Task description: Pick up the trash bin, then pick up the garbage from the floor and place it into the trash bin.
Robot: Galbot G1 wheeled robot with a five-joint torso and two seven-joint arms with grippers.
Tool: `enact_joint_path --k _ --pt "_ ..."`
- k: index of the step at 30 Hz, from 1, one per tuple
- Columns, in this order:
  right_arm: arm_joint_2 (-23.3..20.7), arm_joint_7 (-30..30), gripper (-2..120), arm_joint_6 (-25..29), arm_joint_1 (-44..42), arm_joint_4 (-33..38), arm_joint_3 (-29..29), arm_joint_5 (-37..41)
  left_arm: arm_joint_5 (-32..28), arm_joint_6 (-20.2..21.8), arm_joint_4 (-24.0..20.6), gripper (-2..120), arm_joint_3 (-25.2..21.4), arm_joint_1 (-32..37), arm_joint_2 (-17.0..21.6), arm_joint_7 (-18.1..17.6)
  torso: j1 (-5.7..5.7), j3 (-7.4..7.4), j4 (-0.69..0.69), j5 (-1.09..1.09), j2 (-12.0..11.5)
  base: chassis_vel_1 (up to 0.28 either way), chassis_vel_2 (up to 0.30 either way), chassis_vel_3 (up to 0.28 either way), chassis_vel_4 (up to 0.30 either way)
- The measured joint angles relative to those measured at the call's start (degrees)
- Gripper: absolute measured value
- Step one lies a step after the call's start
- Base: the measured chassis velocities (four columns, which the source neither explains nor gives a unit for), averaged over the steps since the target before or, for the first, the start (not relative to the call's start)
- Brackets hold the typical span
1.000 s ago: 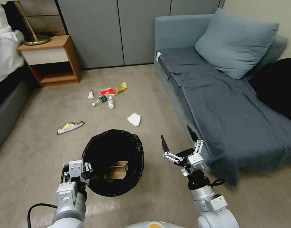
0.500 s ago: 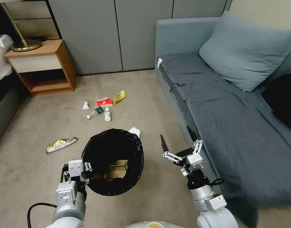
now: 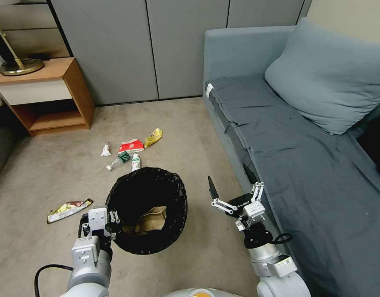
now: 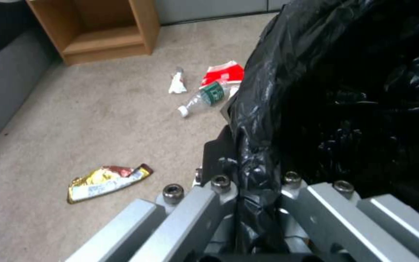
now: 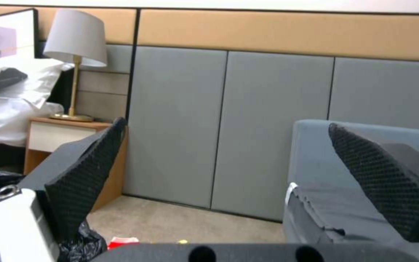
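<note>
Trash bin (image 3: 148, 208), small, round and lined with a crinkled black plastic bag, hangs in front of you with your left hand (image 3: 109, 220) pinching its near-left rim; a crumpled tan paper bag (image 3: 150, 219) lies inside. Your right hand (image 3: 231, 185) hovers spread beside the grey sofa (image 3: 281, 136). A clear green-labelled bottle (image 3: 119, 160), a red-white packet (image 3: 131, 145) and a shiny wrapper (image 3: 69, 207) lie on the carpet (image 3: 53, 173).

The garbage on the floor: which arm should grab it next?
Probably the right. Its tool hangs open and empty beside the trash bin, while the left tool is shut on the bin's rim. The garbage lies ahead.
</note>
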Motion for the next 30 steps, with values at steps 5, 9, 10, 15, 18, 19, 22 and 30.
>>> enact_joint_path --k 5,9,10,15,18,19,22,30 --pt "0.02 -0.34 100 0.46 -0.06 0.12 0.11 -0.45 -0.01 0.05 -0.29 1 0.0 0.01 -0.01 -0.03 0.0 0.0 0.0 -0.01 0.0 0.021 -0.009 -0.016 0.014" --pt "0.02 -0.44 100 0.67 -0.14 0.13 0.14 -0.75 -0.13 0.08 -0.38 1 0.0 0.01 -0.03 -0.04 0.01 0.01 0.0 0.0 0.0 0.0 0.0 0.0 0.0" --pt "0.02 -0.52 100 0.79 -0.18 0.13 0.16 -0.83 -0.3 0.08 -0.39 1 0.02 0.01 -0.05 -0.05 0.0 0.0 0.0 0.0 0.01 0.0 0.0 0.0 0.0" --pt "0.02 -0.7 100 0.86 -0.18 0.12 0.21 -0.92 -0.54 0.08 -0.4 1 0.09 0.0 -0.12 -0.07 0.0 0.0 0.0 0.0 0.0 0.0 0.0 0.0 0.0" --pt "0.03 -0.74 100 0.86 -0.06 0.06 0.22 -0.93 -0.54 0.14 -0.41 1 0.15 -0.04 -0.15 -0.07 0.0 0.0 0.0 0.0 0.0 0.0 0.0 0.0 0.0" --pt "0.05 -0.76 100 0.86 -0.03 0.04 0.22 -0.93 -0.54 0.17 -0.41 1 0.17 -0.07 -0.16 -0.07 0.0 0.0 0.0 0.0 0.0 0.0 0.0 0.0 0.0" --pt "0.07 -0.77 100 0.86 0.05 0.02 0.22 -0.93 -0.54 0.31 -0.42 1 0.18 -0.18 -0.16 -0.07 0.0 0.0 0.0 0.0 0.0 0.0 0.0 0.0 0.0" --pt "0.03 -0.77 100 0.86 0.13 -0.2 0.25 -1.14 -0.63 0.6 -0.42 1 0.2 -0.35 -0.11 -0.05 0.0 0.01 0.0 0.0 0.0 0.02 0.019 0.012 0.011"
